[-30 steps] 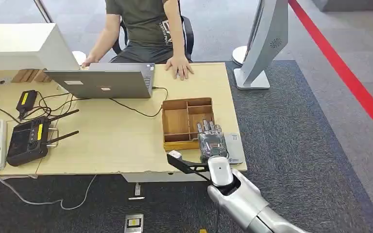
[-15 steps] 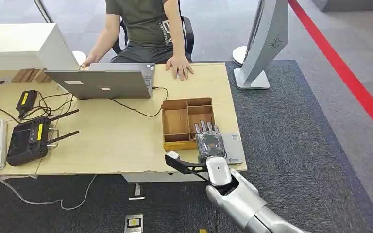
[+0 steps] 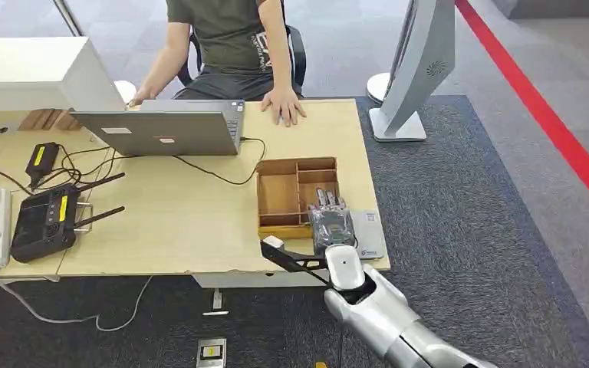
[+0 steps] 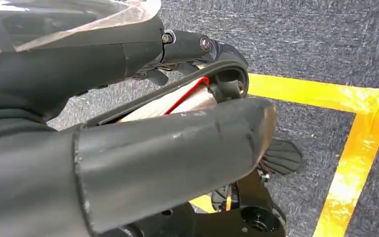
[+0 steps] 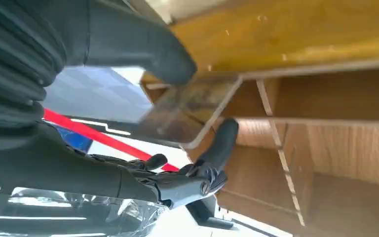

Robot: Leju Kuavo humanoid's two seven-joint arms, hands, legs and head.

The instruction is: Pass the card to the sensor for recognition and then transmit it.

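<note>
One right robot hand [image 3: 332,224] over the wooden tray [image 3: 278,193], apparently pinching a clear card [image 5: 128,106].

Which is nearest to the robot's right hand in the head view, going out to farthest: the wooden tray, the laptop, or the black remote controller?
Measured from the right hand:
1. Wooden tray, right under the fingers at the table's near right corner.
2. Laptop, across the table toward the seated person.
3. Black remote controller, far over at the table's left end.

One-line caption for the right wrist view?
Right hand holds a clear-sleeved card over the wooden tray.
</note>
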